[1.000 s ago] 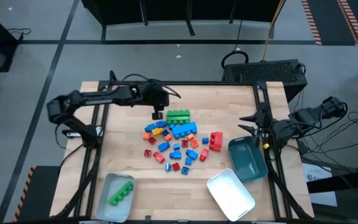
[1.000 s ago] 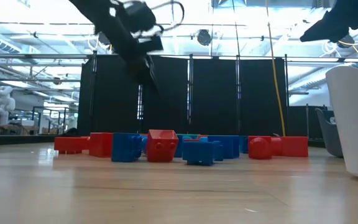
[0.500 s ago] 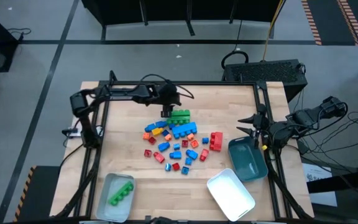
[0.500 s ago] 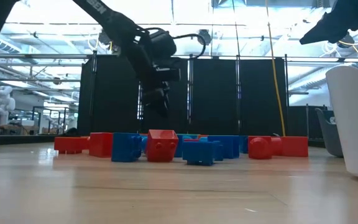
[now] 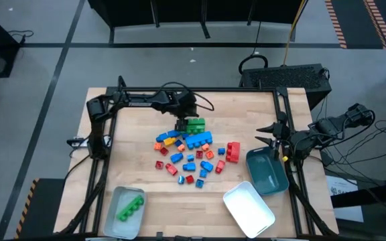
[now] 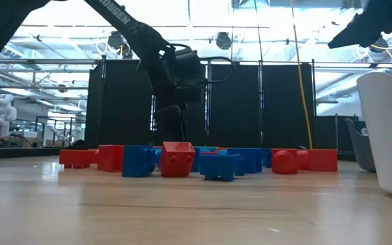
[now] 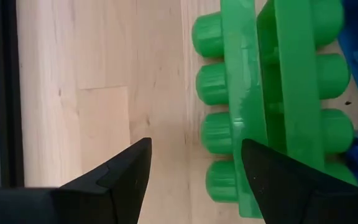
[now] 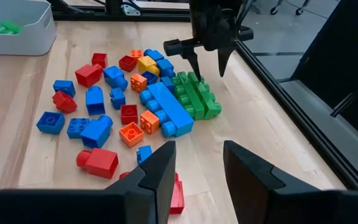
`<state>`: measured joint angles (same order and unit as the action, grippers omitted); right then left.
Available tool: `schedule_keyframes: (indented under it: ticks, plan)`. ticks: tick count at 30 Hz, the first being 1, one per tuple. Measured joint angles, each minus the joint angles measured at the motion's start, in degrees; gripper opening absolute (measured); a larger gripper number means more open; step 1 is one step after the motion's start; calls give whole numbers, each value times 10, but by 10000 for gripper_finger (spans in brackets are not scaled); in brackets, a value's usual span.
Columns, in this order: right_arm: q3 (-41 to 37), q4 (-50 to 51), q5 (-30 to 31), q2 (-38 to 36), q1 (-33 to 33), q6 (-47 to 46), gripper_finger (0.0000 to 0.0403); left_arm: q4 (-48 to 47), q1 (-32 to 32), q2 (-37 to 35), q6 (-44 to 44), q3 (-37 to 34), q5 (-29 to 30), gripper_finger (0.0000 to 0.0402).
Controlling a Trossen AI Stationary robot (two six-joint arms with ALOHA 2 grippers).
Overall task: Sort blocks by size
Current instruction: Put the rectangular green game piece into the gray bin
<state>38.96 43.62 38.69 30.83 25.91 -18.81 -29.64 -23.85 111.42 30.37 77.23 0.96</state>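
Light wooden table point(image 5: 139, 161) filled the frame's center, with dark rails along its edges. A loose pile of blocks point(image 5: 191, 152) lay mid-table: a long green brick point(image 5: 194, 124) at the pile's top, a long blue brick point(image 5: 198, 140) touching it just below, red bricks point(image 5: 232, 151) at the right, small blue, red and orange pieces scattered lower. Pale grey tray point(image 5: 112, 221) sat at lower left with a green brick point(image 5: 131, 207) in it. White tray point(image 5: 248, 207) sat lower right, teal tray point(image 5: 267, 171) just above it.
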Motion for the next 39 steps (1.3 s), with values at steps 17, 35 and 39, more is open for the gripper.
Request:
schedule_keyframes:
  ticks: [17, 35, 39]
  plan:
    - [0, 13, 0, 0, 0, 0, 119, -7, -14, -9, 1, 0, -82, 251]
    - [0, 13, 1, 0, 0, -2, 119, -6, -24, 13, -5, 0, -106, 250]
    - [0, 12, 1, 0, 0, -2, 119, 3, -24, 29, -14, 0, -99, 250]
